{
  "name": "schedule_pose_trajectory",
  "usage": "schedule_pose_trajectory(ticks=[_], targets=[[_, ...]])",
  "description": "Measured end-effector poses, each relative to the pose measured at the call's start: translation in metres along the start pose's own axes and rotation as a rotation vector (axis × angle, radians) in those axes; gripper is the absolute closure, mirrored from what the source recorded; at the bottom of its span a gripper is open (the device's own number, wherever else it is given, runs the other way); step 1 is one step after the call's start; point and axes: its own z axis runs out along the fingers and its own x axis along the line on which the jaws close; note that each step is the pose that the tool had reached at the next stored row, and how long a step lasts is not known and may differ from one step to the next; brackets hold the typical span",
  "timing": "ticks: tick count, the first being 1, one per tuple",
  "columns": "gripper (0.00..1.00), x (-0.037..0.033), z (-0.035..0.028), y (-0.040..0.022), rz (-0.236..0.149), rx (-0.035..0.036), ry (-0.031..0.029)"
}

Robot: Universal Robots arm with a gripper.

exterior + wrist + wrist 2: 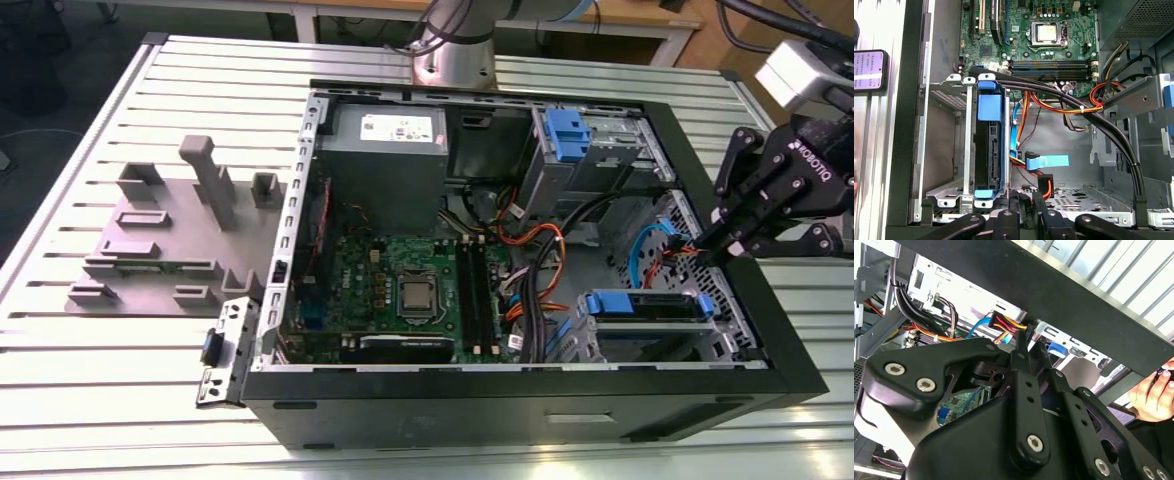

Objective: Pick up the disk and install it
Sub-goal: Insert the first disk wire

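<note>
My gripper (pixel 705 248) hangs over the open computer case's (pixel 747 385) wall on the exterior view's right, slightly open, with nothing seen between its fingers. In both wrist views its tips (pixel 1029 332) (pixel 1026 200) point into the case, just above the orange and blue cable plugs (pixel 1046 165). A drive with blue bracket tabs (pixel 647 305) sits edge-on in the lower cage (pixel 989 150) close beside the gripper. Its face is hidden, so I cannot tell whether it is the disk. Another blue-tabbed drive (pixel 567 135) sits in the upper bay.
The motherboard (pixel 400 285) and the grey power supply box (pixel 387 140) fill the case's left half. Black cable bundles (pixel 1094 115) cross the middle. A grey slotted fixture (pixel 167 235) lies on the table at the exterior view's left. A person's hand (pixel 1154 395) is outside the case.
</note>
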Motion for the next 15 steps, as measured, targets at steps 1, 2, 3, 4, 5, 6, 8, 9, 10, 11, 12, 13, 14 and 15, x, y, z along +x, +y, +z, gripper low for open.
schedule_pose_trajectory(ticks=[1,2,3,4,5,6,8,9,10,11,12,13,14,15], targets=[[0.75,0.0,0.0,0.0,0.0,0.0,0.0],[0.76,0.0,0.0,0.0,0.0,0.0,0.0],[0.76,0.0,0.0,0.0,0.0,0.0,0.0001],[0.83,0.0,-0.0001,0.0,0.0,0.0,0.0001],[0.88,0.0,-0.0001,0.0,0.0,0.0,0.0001],[0.89,0.0,0.0,0.0,0.0,0.0001,0.0001],[0.89,0.0,0.0,0.0,0.0,0.0,0.0001],[0.89,0.0,0.0,0.0,0.0,0.0,0.0001],[0.89,0.0,0.0,0.0,0.0,0.0,0.0001],[0.89,0.0,0.0,0.0,0.0,0.0,0.0],[0.89,0.0,0.0,0.0,0.0,0.0,0.0],[0.89,0.0,0.0,0.0,0.0,0.0,0.0001],[0.89,0.0,0.0001,0.0,0.0,0.0,0.0002],[0.89,0.0,0.0001,0.0,0.0,0.0,0.0003]])
